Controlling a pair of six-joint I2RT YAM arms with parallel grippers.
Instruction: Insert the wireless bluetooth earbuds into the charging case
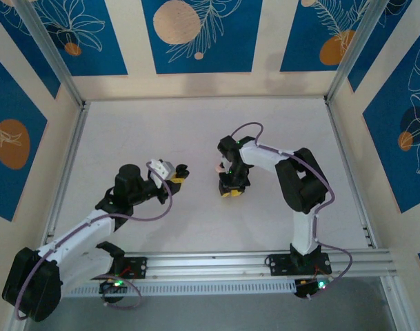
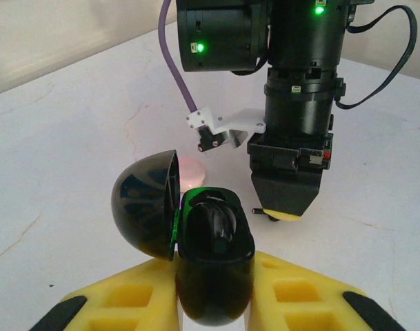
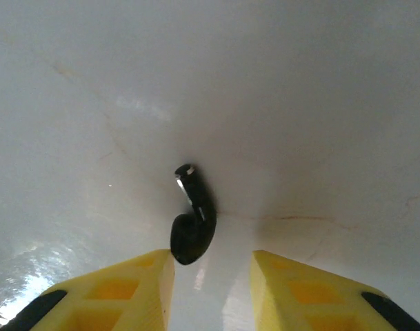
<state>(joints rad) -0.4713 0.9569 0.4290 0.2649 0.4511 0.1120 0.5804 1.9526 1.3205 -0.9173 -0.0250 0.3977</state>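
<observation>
The left gripper (image 2: 214, 276) is clamped on the black charging case (image 2: 215, 231), whose hinged lid (image 2: 144, 203) stands swung open beside it. The right gripper (image 3: 213, 269) points down at the white table (image 3: 320, 103) just beyond the case, its yellow fingers (image 3: 127, 283) parted with nothing between them. A black earbud (image 3: 192, 221) lies on the table beyond the case, at one fingertip. A pale pink round thing (image 2: 190, 172) sits just behind the lid; I cannot identify it.

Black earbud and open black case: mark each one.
black earbud (image 3: 194, 222), right wrist view, middle of its body.
open black case (image 2: 213, 279), left wrist view, front of its base.
</observation>
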